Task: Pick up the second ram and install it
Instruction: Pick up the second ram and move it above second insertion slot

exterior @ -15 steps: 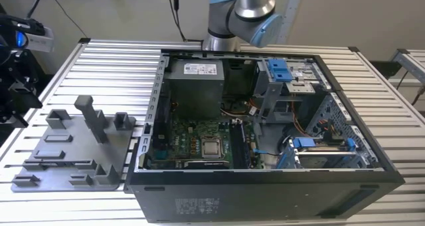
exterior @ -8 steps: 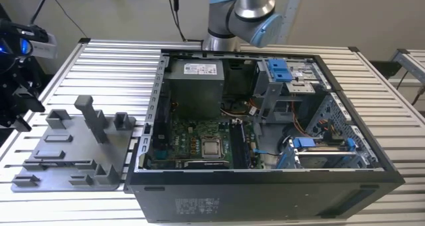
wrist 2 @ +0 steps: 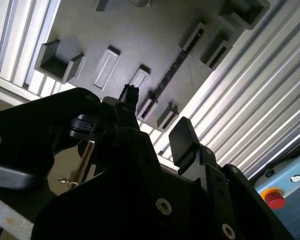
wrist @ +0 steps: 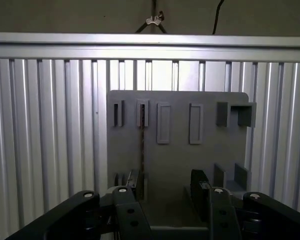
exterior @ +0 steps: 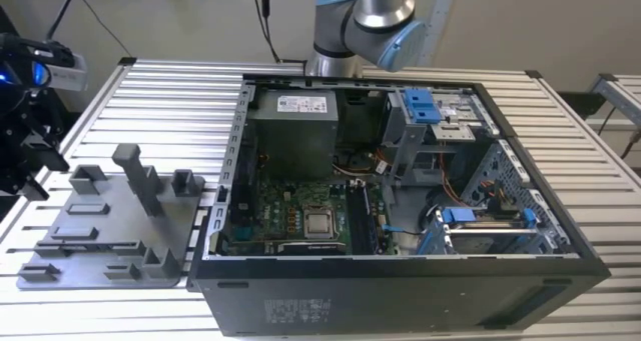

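Note:
The second ram [wrist: 142, 140] stands on its long edge in the slots of the grey fixture plate [wrist: 205, 160], seen as a thin dark strip. In the second wrist view the ram [wrist 2: 175, 67] runs diagonally across the plate [wrist 2: 140, 35]. My gripper [wrist: 167, 187] hovers above the plate, open, with nothing between its fingers. In the second wrist view the gripper [wrist 2: 157, 117] has one fingertip close to the ram's near end, not touching it. In the exterior view the gripper's black body [exterior: 28, 153] hangs at the left edge, beside the plate [exterior: 105, 228].
An open computer case [exterior: 401, 281] lies on the slatted aluminium table [exterior: 170, 93], to the exterior view's right of the plate, its motherboard [exterior: 300, 217] exposed. Upright posts [exterior: 135, 176] rise from the plate. The arm's base [exterior: 361, 25] stands behind the case.

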`<state>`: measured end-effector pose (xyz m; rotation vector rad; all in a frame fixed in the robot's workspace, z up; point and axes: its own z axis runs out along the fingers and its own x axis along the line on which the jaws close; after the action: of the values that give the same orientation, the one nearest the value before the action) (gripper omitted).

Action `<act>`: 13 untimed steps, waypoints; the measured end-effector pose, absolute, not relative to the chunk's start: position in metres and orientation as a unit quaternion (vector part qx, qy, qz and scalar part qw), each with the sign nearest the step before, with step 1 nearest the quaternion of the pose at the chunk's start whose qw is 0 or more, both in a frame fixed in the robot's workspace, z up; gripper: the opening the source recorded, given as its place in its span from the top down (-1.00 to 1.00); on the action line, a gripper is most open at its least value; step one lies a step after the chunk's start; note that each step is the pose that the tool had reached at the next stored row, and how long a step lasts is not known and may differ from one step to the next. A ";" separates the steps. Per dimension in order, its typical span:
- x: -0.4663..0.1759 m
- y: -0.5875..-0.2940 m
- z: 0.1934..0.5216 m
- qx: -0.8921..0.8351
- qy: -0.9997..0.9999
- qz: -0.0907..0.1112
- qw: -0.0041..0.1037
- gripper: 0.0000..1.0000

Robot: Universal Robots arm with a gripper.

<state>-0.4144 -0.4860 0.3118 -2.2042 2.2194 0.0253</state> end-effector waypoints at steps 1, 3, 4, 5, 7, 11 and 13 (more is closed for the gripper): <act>-0.414 -0.486 0.310 -0.705 0.709 0.008 0.007 -0.07; -0.414 -0.486 0.307 -0.705 0.710 0.008 0.006 -0.07; -0.414 -0.487 0.305 -0.705 0.710 0.008 0.006 -0.07; -0.414 -0.487 0.304 -0.705 0.709 0.008 0.006 -0.07; -0.414 -0.487 0.300 -0.705 0.709 0.008 0.006 -0.07; -0.413 -0.488 0.293 -0.706 0.708 0.009 0.006 -0.07; -0.412 -0.490 0.289 -0.707 0.708 0.009 0.006 -0.07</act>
<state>-0.4125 -0.4897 0.2891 -2.2118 2.2152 0.0290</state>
